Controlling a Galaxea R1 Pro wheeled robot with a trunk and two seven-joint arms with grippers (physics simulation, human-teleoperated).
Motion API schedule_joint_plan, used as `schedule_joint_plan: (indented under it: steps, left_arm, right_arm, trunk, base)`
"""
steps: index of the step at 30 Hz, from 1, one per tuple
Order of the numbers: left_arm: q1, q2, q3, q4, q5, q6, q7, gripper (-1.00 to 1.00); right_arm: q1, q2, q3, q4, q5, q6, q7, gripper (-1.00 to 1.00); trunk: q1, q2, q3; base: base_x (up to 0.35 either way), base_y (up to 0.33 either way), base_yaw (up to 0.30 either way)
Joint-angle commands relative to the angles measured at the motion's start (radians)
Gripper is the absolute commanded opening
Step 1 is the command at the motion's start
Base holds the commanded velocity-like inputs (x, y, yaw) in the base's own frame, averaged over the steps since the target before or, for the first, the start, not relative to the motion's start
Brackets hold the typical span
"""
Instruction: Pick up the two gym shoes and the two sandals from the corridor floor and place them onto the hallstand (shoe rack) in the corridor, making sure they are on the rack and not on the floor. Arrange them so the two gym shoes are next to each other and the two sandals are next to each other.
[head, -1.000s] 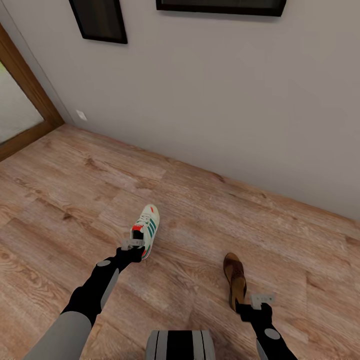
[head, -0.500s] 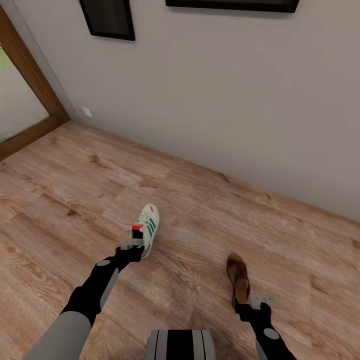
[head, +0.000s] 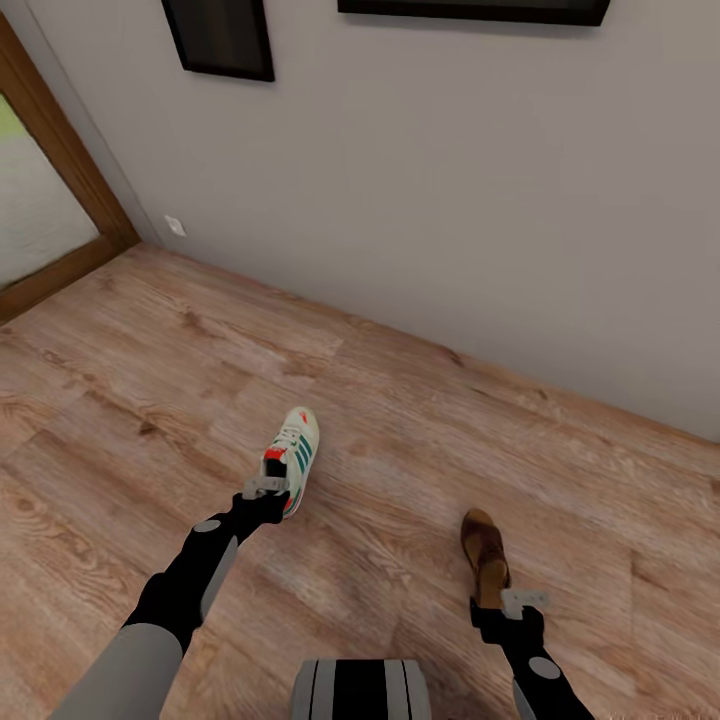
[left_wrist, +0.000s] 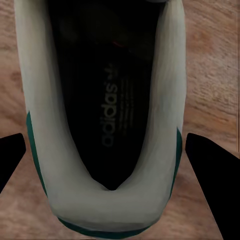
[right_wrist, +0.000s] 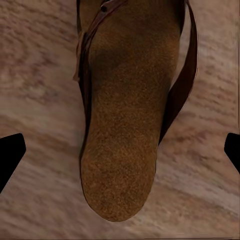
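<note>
Head view: each arm's jaws hide behind a heel, gym shoe (head: 293, 457) left, sandal (head: 485, 553) right; grip unclear.

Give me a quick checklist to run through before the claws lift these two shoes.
1. Gym shoe heel lined up in the left claw: ok.
2. Left claw gripping the gym shoe: cannot tell; its fingers sit right at the shoe's sides.
3. Sandal heel centred in the right claw: ok.
4. Right claw gripping the sandal: not ok; its jaws stand open, apart from the straps.
5. Sandal footbed facing up: ok.
</note>
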Motion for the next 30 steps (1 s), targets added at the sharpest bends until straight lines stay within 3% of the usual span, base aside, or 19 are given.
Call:
schedule_joint_plan:
  steps: [1, 13, 25, 30]
  left_arm:
    - [0.000, 0.000, 0.003, -0.002, -0.003, 0.005, -0.005, -1.00]
    - [0.000, 0.000, 0.003, -0.003, -0.005, 0.005, -0.005, -1.00]
    - [-0.002, 0.000, 0.004, -0.004, -0.005, 0.005, -0.005, -1.00]
    - [-0.013, -0.003, 0.005, -0.052, -0.003, 0.013, -0.004, -1.00]
  right_arm:
    - [0.000, 0.000, -0.001, 0.001, 0.005, -0.002, -0.003, 1.00]
    - [0.000, 0.001, 0.000, -0.001, 0.005, -0.003, -0.003, 1.00]
    - [0.000, 0.001, 0.000, -0.001, 0.005, -0.004, -0.003, 1.00]
    - [0.000, 0.001, -0.001, -0.001, 0.005, -0.004, -0.003, 1.00]
  trunk:
    - [0.000, 0.000, -0.001]
    - [0.000, 0.000, -0.001]
    - [0.005, -0.003, -0.061]
    - [0.005, -0.003, -0.069]
  base:
    - [0.016, 0.058, -0.224]
    - [0.004, 0.014, -0.068]
    - [0.000, 0.000, -0.001]
    - [0.000, 0.000, 0.000]
